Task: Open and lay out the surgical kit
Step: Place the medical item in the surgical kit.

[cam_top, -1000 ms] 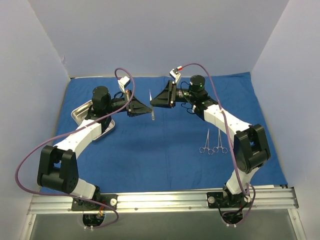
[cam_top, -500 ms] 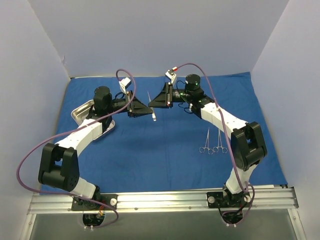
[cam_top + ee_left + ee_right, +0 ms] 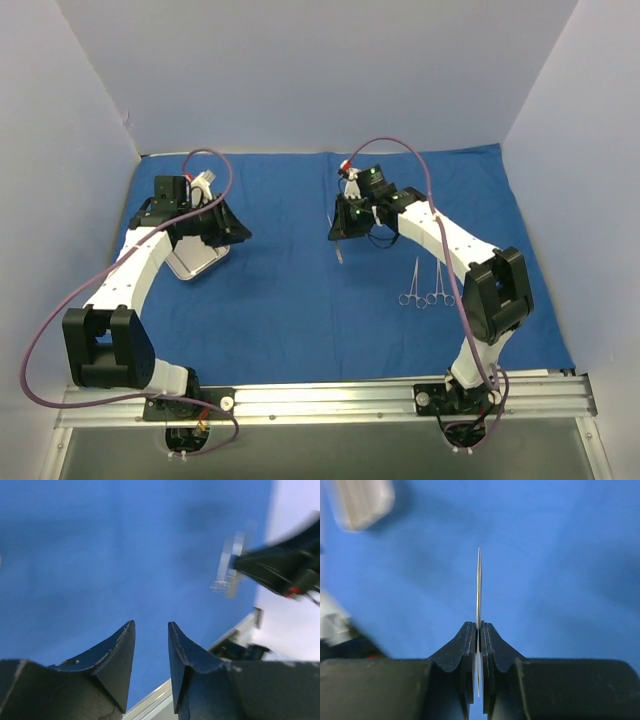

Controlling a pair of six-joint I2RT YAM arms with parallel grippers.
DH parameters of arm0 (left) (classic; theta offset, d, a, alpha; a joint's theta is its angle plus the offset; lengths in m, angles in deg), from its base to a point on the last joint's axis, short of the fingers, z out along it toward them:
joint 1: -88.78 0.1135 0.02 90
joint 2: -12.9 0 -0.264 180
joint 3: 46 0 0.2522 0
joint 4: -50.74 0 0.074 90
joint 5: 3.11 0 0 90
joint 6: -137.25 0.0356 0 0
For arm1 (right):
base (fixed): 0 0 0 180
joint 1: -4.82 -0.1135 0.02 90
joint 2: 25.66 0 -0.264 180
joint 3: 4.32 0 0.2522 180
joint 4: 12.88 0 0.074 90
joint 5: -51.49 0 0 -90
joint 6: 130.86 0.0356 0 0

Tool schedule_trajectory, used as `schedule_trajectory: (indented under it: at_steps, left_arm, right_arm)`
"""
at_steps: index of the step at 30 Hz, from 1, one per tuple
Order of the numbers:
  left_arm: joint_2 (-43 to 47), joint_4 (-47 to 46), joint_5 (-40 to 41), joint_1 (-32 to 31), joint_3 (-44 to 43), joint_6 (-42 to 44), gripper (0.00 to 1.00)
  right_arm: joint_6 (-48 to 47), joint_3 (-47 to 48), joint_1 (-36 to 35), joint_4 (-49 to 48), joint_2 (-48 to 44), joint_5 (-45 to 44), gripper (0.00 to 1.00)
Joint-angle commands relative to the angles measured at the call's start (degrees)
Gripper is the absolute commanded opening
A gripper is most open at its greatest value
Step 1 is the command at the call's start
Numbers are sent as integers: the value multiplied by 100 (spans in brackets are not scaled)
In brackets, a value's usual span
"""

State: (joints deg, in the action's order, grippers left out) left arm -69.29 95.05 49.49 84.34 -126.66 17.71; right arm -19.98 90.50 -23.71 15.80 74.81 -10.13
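Note:
The royal-blue cloth (image 3: 300, 300) lies spread across the table. My right gripper (image 3: 337, 230) hangs over its middle, shut on a thin steel instrument (image 3: 339, 252). In the right wrist view that instrument (image 3: 479, 585) is edge-on and pinched between the jaws of the gripper (image 3: 479, 626). My left gripper (image 3: 240, 233) hovers at the left above the small steel tray (image 3: 195, 262). It stands open (image 3: 151, 626) with nothing between its fingers. Two ring-handled instruments (image 3: 410, 285) (image 3: 440, 284) lie side by side on the cloth at the right.
Pale walls close in the table on the left, back and right. An aluminium rail (image 3: 320, 400) with both arm bases runs along the near edge. A purple cable (image 3: 400, 150) loops above the right wrist. A blurred pale shape (image 3: 360, 500) shows top left in the right wrist view.
The left gripper let go of the thin instrument, opened and drew back left over the tray. The right gripper shut on the instrument and carried it slightly right and nearer.

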Motion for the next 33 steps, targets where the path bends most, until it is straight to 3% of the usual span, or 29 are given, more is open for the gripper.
schedule_trajectory:
  at_steps: [1,5,11,20,33]
  left_arm:
    - [-208,1216,952,356,-341,668,41]
    - [-490,1577,1210,726,-588,844,39]
    - [-938,1691,1235,893,-948,871,38]
    - [-1299,2061,1649,1165,-1379,1038,35]
    - [-1739,2386,2396,1649,-1836,924,33]
  right_arm:
    - [-340,-72,-196,801,-484,-1874,0]
    - [3,24,-311,1311,-274,-3038,0]
    - [671,262,-311,2050,192,-3918,0]
    - [961,-125,-293,2200,527,-3805,0]
    - [540,-432,-65,1954,544,-3278,0]
